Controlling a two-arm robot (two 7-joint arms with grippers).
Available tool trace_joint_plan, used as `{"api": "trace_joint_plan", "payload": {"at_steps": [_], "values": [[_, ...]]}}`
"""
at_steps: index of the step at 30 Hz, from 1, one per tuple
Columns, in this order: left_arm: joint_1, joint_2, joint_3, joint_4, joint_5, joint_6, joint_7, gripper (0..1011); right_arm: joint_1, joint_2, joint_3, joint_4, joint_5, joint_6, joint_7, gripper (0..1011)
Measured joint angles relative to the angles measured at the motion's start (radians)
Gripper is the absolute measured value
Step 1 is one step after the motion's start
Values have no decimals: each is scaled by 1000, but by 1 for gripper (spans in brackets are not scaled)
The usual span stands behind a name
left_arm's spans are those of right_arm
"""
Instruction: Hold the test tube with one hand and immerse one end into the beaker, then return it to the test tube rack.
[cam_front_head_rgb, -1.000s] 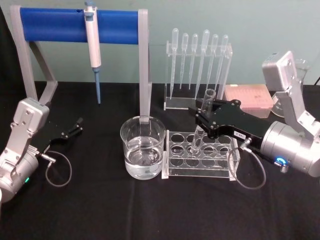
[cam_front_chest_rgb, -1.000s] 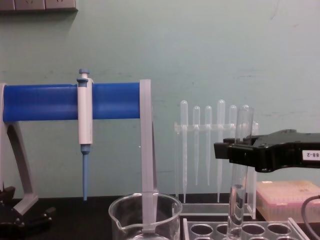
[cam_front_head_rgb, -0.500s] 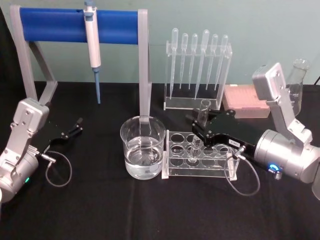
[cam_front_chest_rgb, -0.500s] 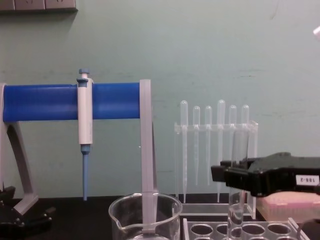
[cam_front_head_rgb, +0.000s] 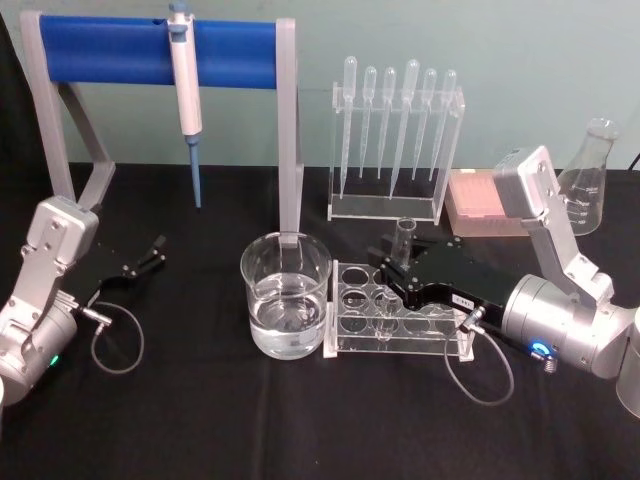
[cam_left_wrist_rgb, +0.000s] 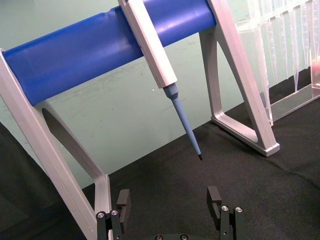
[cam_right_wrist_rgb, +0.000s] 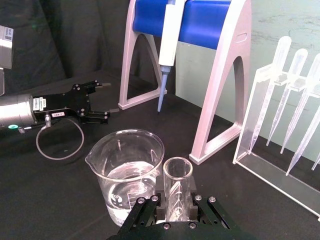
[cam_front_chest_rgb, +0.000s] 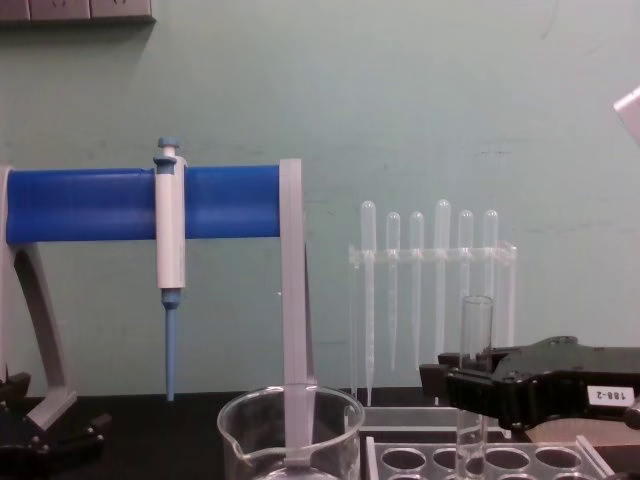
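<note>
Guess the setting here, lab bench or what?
Most likely a lab bench mock-up: a pipettor hangs on a blue stand, plastic pipettes sit in a clear holder, and the right gripper holds a test tube in a rack beside a beaker.

— Where does the right claw (cam_front_head_rgb: 398, 262) sit?
— Over the tube rack (cam_front_head_rgb: 400, 312), with the test tube (cam_front_head_rgb: 403, 240) upright in it.
— And the beaker (cam_front_head_rgb: 286, 294)?
— On the tabletop (cam_front_head_rgb: 250, 410), left of that claw; the pipette stand (cam_front_head_rgb: 396, 140) lies behind it.

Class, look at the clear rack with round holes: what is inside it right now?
The test tube stands upright in one hole of the rack, gripped by the right gripper. The other visible holes look empty. The gripper covers the holes beneath it.
</note>
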Motion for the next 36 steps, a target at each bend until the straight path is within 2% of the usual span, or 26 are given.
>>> {"api": "trace_joint_plan", "payload": {"at_steps": [16,20,21,24,25,26,29,32,36], "values": [[0,0,0,0,0,0,0,1000,1,1,2,-1,1,1,-1,224],[0,0,0,0,0,0,0,1000,1,1,2,-1,1,1,-2,302],[0,0,0,0,0,0,0,1000,1,1,2,-1,1,1,-2,362],[0,0,0,0,0,0,0,1000,1,2,2,-1,2,1,-2,440],[0,0,0,0,0,0,0,1000,1,2,2,-1,2,1,-2,501],[0,0,0,0,0,0,0,1000,1,2,2,-1,2,1,-2,501],[0,0,0,0,0,0,0,1000,1,2,2,-1,2,1,-2,596],[0,0,0,0,0,0,0,1000,1,2,2,-1,3,1,-2,724],[0,0,0,0,0,0,0,1000,-6,4,14,-35,-4,-10,-13,837]]}}
